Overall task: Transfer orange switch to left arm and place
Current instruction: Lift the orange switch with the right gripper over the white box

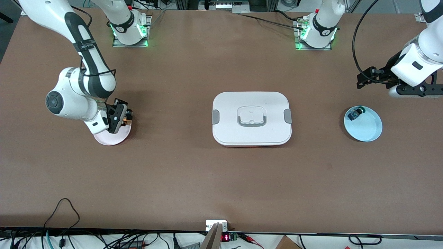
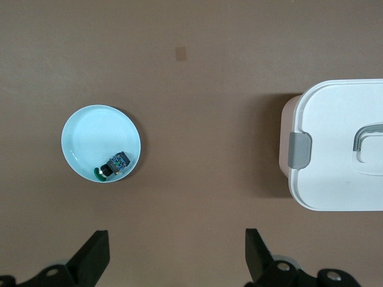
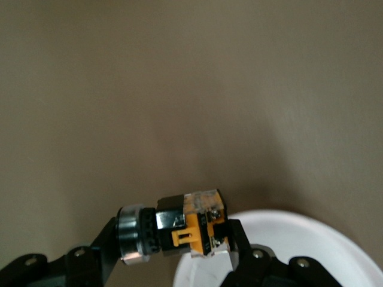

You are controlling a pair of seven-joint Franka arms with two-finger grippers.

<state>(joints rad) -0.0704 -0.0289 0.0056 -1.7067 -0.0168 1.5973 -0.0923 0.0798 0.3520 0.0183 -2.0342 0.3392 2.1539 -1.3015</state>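
My right gripper [image 1: 125,119] is shut on the orange switch [image 1: 128,119], a small black and orange part with a silver ring. It holds the switch low over the edge of a pink plate [image 1: 111,139] at the right arm's end of the table. In the right wrist view the orange switch [image 3: 194,230] sits crosswise between the fingers of the right gripper [image 3: 176,236], over the plate's rim [image 3: 299,239]. The white box [image 1: 252,117] with grey clips stands mid-table. My left gripper [image 1: 362,81] hangs open and holds nothing near the left arm's end; the left wrist view shows the left gripper [image 2: 176,239] over bare table.
A light blue plate [image 1: 367,128] lies toward the left arm's end and holds a small black component with green-blue parts [image 1: 354,114]. The left wrist view shows that plate [image 2: 96,134], the component [image 2: 114,166] and one end of the box [image 2: 341,155].
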